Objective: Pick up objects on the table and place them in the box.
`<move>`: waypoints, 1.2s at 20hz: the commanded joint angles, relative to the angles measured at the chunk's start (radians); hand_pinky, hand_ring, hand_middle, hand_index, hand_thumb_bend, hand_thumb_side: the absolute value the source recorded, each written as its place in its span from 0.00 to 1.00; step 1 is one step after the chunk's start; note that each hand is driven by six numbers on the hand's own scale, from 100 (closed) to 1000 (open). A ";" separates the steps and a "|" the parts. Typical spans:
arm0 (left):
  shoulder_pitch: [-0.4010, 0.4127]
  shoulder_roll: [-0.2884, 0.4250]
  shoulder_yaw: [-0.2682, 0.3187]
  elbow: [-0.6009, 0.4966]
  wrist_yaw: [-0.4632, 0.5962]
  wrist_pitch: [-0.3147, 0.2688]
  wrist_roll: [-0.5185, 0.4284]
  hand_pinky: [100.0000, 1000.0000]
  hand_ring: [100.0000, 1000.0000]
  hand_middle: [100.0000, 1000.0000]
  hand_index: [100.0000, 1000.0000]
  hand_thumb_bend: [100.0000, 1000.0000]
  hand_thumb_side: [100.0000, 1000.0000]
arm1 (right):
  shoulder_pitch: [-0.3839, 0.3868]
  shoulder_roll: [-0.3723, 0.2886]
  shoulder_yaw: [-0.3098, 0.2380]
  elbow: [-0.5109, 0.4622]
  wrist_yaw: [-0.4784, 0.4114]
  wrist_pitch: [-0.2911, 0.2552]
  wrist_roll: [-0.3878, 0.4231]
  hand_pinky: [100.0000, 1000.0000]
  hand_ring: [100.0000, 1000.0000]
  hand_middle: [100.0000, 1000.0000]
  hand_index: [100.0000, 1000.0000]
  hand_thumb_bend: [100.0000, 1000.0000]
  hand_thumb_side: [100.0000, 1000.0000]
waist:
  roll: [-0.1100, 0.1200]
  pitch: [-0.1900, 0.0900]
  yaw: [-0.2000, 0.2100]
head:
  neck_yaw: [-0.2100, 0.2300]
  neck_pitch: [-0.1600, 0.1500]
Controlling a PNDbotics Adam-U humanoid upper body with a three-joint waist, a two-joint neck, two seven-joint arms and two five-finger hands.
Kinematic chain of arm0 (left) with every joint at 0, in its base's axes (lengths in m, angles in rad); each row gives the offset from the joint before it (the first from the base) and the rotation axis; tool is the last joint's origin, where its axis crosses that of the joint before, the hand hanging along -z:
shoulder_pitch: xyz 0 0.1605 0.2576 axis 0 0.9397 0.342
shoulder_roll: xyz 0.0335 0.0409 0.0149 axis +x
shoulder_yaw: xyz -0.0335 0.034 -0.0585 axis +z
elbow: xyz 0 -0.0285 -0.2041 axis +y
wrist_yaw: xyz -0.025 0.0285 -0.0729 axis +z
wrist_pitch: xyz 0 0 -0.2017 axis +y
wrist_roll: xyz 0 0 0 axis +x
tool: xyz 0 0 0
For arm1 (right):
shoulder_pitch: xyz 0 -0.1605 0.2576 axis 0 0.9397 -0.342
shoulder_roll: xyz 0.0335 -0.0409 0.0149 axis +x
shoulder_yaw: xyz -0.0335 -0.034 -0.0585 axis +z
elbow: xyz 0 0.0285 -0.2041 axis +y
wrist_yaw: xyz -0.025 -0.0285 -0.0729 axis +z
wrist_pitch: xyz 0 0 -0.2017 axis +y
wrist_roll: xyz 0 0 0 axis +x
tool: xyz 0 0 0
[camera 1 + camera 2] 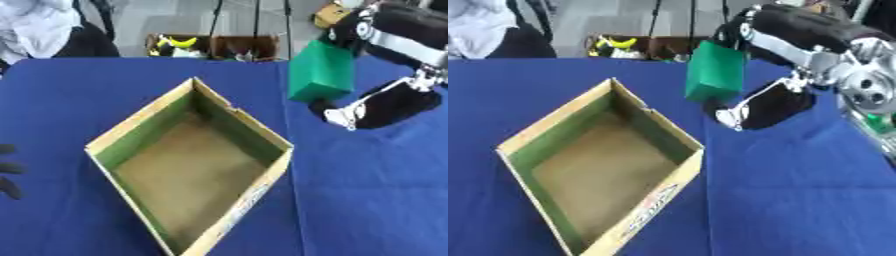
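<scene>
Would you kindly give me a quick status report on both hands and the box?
Right robot hand holds green block, beside box. Left robot hand idle at left edge. Box empty, nothing in the way.

Legible text: none that I can read from my station.

Item 1: the cardboard box [677, 187] carries a printed marking with red and dark strokes on its outer near-right wall, running along the wall below the rim. I see it in both eye views, but the letters blur together and I cannot make out a word, brand or number.

Item 2: the green block [320, 72] in my right hand [385, 107] shows plain faces to me, no lettering.
</scene>
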 commanded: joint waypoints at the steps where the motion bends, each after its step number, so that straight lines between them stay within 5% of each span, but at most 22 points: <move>1: -0.005 0.025 -0.001 -0.020 0.004 0.000 -0.004 0.21 0.47 0.57 0.84 0.06 0.93 | -0.052 0.062 0.002 0.039 0.039 -0.017 0.001 0.62 0.58 0.41 0.58 0.00 0.20 | -0.002 -0.025 0.004 | -0.009 -0.008; 10: -0.009 0.015 -0.003 -0.020 0.006 -0.001 -0.008 0.21 0.47 0.57 0.84 0.06 0.93 | -0.089 0.259 0.013 0.181 0.128 -0.041 -0.030 0.63 0.58 0.40 0.57 0.00 0.19 | -0.001 -0.017 0.022 | -0.023 -0.016; 24: -0.037 0.005 -0.013 -0.020 0.017 -0.003 -0.017 0.22 0.47 0.57 0.84 0.06 0.93 | -0.088 0.448 0.028 0.485 0.264 -0.079 -0.074 0.63 0.58 0.40 0.57 0.00 0.16 | -0.003 0.002 0.056 | -0.045 -0.023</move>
